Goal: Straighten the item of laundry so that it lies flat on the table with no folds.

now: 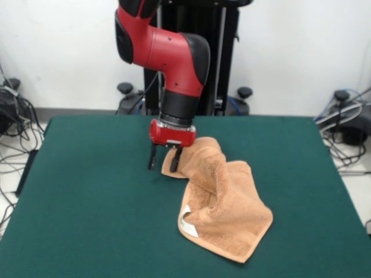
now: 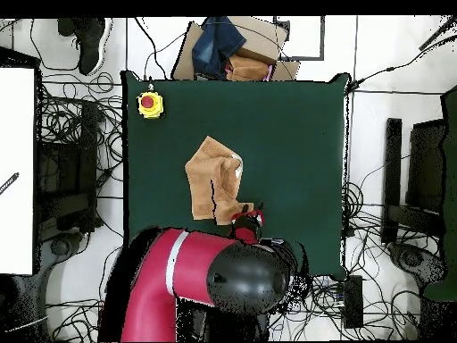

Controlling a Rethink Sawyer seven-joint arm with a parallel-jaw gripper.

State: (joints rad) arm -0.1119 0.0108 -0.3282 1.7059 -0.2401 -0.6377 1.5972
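The tan-orange towel (image 1: 223,205) lies crumpled on the green table (image 1: 87,220), right of centre, with raised folds along its middle. Its white label (image 1: 187,223) shows at the near left edge. My gripper (image 1: 164,160) points down at the towel's far left corner, low over the table. Its two black fingers stand apart, and the towel's corner lies at the right-hand finger (image 1: 175,158). I cannot tell whether the corner is between the fingers. In the overhead view the towel (image 2: 214,181) lies mid-table and the gripper (image 2: 253,213) is at its corner nearest the robot's base.
A yellow box with a red button (image 2: 150,104) sits on the table's corner in the overhead view. A cardboard box with blue cloth (image 2: 230,49) is beyond the table's far edge. Cables lie on the floor around the table.
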